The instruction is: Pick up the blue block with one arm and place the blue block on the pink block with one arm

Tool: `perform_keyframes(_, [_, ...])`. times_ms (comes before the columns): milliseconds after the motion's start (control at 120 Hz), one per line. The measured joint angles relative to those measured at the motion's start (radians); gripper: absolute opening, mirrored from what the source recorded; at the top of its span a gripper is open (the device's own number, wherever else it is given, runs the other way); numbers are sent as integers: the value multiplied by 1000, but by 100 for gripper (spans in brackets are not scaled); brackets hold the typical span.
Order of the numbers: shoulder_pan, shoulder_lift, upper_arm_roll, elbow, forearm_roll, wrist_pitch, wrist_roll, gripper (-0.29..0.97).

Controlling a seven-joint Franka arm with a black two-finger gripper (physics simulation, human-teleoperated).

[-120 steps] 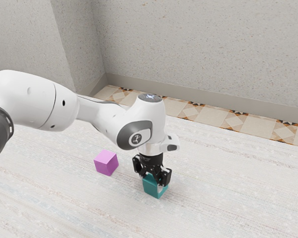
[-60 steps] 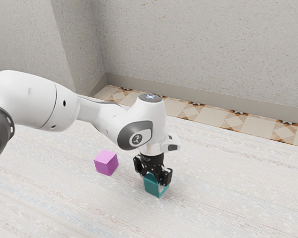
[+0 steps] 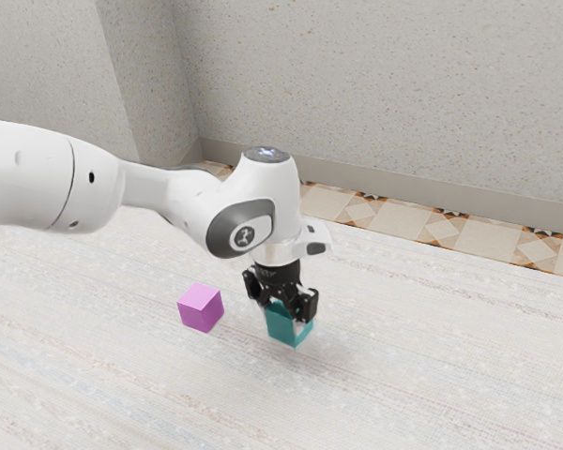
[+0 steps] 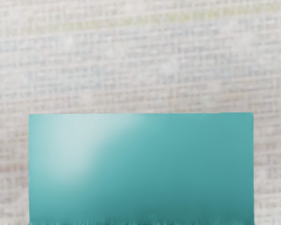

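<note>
Pale, woven-looking table with a speckled grey wall behind it. The jaws are clamped on the blue block (more teal tbh), which looks just off the table, near the pink block. Both are smooth, sharp-edged cubes, so I'd guess the slick faces could slip in the grip, or a crooked landing could slide off.

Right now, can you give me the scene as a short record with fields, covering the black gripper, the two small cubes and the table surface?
gripper: black two-finger gripper, pointing down, shut on the teal-blue cube
held cube: gripped from two sides, seen close under the hand in the wrist view
target cube: pink-purple cube, resting on the table, apart from the held cube, to the exterior view's left of it, nothing on top
surface: pale textured table
task state: blue on pink not yet done
</note>
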Motion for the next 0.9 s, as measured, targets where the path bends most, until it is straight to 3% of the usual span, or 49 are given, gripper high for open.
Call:
perform_keyframes(517, [79,-112,6,-20,10,-61,5,39])
perform_keyframes(900, [124,-116,63,-15,22,-89,34,40])
